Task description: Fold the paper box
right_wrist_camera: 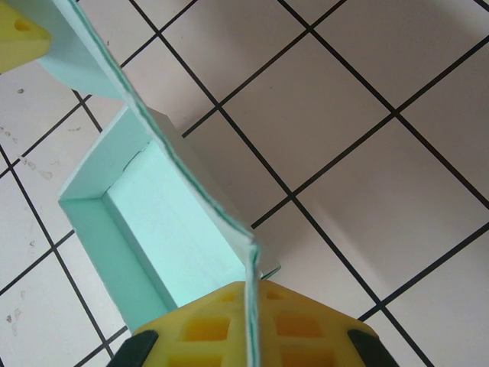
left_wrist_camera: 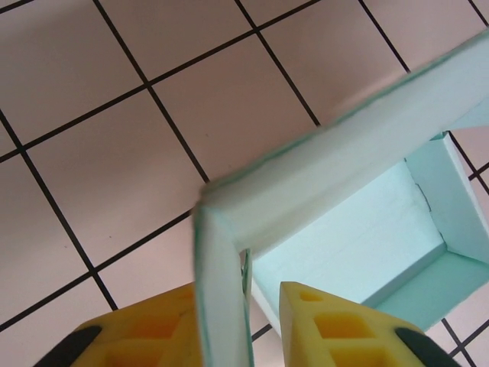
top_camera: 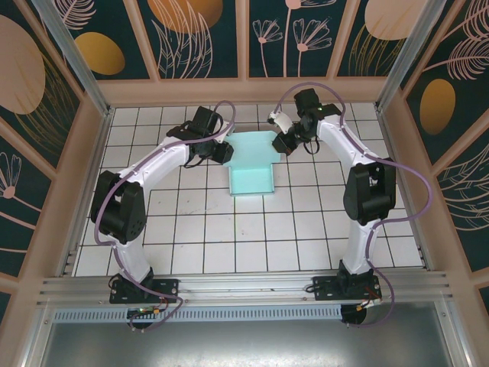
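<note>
The right fingers (right_wrist_camera: 294, 325) are pressed together on the paper box (right_wrist_camera: 164, 229). They pinch a thin upright edge of its mint-blue card, with no gap showing on either side. From that pinch the card runs as a long raised panel up and to the left across the right wrist view. There it reaches a yellow finger of the other arm at the top left corner.

The left fingers (left_wrist_camera: 336, 329) stand a little apart with an end flap of the same panel between them. The flap lies against the inner side of one finger, and a slim gap separates it from the other. So they bracket the card rather than clamp it. Just above the fingertips the flap meets the long panel at a creased corner. The panel slants up to the right, lifted off the tiles.

Under and beside the raised panel sits the box's formed part, an open rectangular tray with low walls standing and its floor flat on the counter (top_camera: 252, 245).

From the top external camera the box lies at the far middle of the white-tiled counter, close to the back wall. Its wide part spans between the two wrists and the narrower tray points toward the arm bases. The left arm reaches in from the left and the right arm from the right, each touching one far corner of the card. The tiles nearer the bases are well apart from the box.
</note>
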{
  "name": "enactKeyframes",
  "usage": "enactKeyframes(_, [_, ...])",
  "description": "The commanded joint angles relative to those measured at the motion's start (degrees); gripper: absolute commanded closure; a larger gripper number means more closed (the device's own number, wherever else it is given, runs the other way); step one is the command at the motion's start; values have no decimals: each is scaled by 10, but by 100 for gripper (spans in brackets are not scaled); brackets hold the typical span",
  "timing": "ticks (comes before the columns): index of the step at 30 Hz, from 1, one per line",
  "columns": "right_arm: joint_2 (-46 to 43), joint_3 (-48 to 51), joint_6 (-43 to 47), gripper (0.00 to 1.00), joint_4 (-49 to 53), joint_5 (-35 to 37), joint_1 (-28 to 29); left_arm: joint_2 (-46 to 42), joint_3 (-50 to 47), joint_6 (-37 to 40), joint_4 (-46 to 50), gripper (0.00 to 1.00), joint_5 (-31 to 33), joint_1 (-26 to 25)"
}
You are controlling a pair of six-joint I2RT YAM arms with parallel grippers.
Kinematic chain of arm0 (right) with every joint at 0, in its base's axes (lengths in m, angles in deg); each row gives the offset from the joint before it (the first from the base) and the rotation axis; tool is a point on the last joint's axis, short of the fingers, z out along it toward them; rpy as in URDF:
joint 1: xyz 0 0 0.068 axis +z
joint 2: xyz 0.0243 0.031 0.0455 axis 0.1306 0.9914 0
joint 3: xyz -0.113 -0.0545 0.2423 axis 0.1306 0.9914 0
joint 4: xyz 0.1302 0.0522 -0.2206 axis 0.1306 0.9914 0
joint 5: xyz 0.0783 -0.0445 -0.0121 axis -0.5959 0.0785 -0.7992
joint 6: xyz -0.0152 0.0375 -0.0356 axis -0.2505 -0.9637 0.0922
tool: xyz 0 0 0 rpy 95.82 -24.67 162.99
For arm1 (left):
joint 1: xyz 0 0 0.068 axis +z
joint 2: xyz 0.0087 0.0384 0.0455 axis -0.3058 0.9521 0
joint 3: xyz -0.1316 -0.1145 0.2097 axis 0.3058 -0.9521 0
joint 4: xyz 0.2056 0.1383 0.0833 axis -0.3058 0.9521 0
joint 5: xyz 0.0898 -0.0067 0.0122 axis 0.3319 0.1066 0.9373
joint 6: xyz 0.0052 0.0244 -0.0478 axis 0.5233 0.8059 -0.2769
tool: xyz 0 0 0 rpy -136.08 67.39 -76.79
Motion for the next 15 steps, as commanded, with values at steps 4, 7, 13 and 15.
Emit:
enactKeyframes(4, [-3,-6,11,100,4,-1,5,-3,14,-4,-10,91,2,0])
enactKeyframes(7, [0,-11,11,100,4,0,6,-2,11,-4,-13,100,4,0])
enactKeyframes(13, [-1,-3,-6,100,-14,9,16,-16,-16,-6,-56,100,-18,0])
enactKeyframes(15, [-14,23,-32,100,-51,22,20,-31,-40,-9,-88,100,-36,0])
